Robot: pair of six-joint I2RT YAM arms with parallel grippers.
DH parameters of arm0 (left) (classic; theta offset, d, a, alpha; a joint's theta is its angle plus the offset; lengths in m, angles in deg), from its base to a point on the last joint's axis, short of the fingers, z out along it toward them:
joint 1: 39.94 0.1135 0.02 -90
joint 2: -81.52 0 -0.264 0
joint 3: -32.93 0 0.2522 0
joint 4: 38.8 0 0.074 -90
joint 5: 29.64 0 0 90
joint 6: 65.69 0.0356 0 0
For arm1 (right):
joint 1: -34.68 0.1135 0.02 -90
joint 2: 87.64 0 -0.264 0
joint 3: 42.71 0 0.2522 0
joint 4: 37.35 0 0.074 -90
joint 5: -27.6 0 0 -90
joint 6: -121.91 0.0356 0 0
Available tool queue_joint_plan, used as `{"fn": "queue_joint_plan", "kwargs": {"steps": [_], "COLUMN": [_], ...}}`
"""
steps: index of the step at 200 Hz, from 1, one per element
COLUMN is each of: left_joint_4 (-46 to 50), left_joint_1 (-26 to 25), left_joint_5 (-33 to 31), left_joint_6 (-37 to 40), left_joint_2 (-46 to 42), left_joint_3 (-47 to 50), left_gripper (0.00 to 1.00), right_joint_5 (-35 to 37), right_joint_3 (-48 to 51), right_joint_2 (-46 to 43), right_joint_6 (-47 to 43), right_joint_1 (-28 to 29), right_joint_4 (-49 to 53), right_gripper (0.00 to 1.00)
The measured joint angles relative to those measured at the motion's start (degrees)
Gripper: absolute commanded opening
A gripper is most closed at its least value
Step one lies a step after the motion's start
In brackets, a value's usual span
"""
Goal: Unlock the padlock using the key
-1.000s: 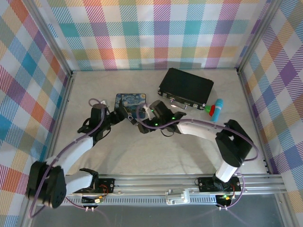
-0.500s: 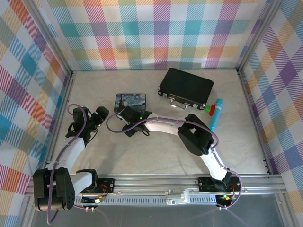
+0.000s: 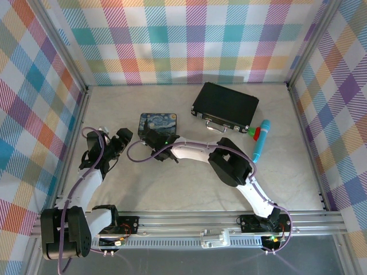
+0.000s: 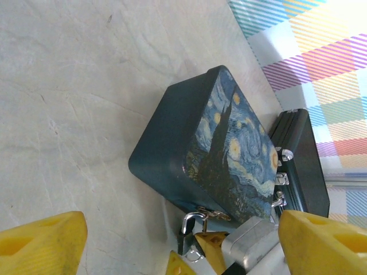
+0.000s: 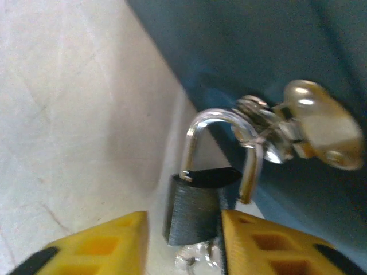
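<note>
- The yellow-tipped right fingers (image 5: 97, 246) stand partway apart on either side of the small grey metal padlock (image 5: 195, 215); one touches the body and the other has a sliver of gap beside it, so I cannot tell whether the grip is firm
- The left fingers (image 4: 40, 243), also yellow, are spread wide with nothing between them and hover over the surface short of the padlock
- The padlock stands on the pale marbled surface (image 5: 69, 114) against the side wall of the blue starry-night painted tin (image 4: 229, 149), with its silvery shackle (image 5: 191, 143) uppermost; whether the shackle is latched is unclear
- The key (image 5: 318, 129), a shiny metal piece, appears to be at the lower end of the padlock body
- The step in hand, as I judge it, is securing the padlock body; the key is at the body's lower end, not up by the shackle
- The next move calls for a firm hold on the body and easing it away from the tin, then for the left fingers to take the key at the body's lower end
- The right wrist view gives the shackle, ring and key up close; the left wrist view adds the tin's painted lid and the black hard case (image 4: 301, 166) with silver latches behind it; the top view places the right arm at the tin's near edge and the left arm apart, off to the left, with the padlock too small to make out there
</note>
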State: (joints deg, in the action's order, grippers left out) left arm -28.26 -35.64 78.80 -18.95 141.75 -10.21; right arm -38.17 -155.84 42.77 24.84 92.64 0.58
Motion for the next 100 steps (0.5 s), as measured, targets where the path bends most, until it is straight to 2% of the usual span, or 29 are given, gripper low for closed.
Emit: {"fn": "queue_joint_plan", "kwargs": {"steps": [15,41,100], "left_joint_4": [-0.2,-2.0,-9.7], "left_joint_1": [0.0,0.0,-0.2], "left_joint_5": [0.0,-0.5,1.7], "left_joint_6": [0.1,0.9,2.7], "left_joint_2": [-0.2,0.5,8.5], "left_joint_3": [0.0,0.0,-1.4], "left_gripper": [0.86,0.85,0.77], "right_joint_5": [-0.6,-4.2,-19.5], "right_joint_3": [0.6,4.5,7.8], "right_joint_2": [-0.2,-2.8,-5.0], "right_joint_6": [-0.1,-1.8,-6.1], "right_joint_1": [-0.7,-1.8,-5.9], "right_joint_4": [-1.3,-5.3,-4.6], "right_gripper": [0.21,0.17,0.03]}}
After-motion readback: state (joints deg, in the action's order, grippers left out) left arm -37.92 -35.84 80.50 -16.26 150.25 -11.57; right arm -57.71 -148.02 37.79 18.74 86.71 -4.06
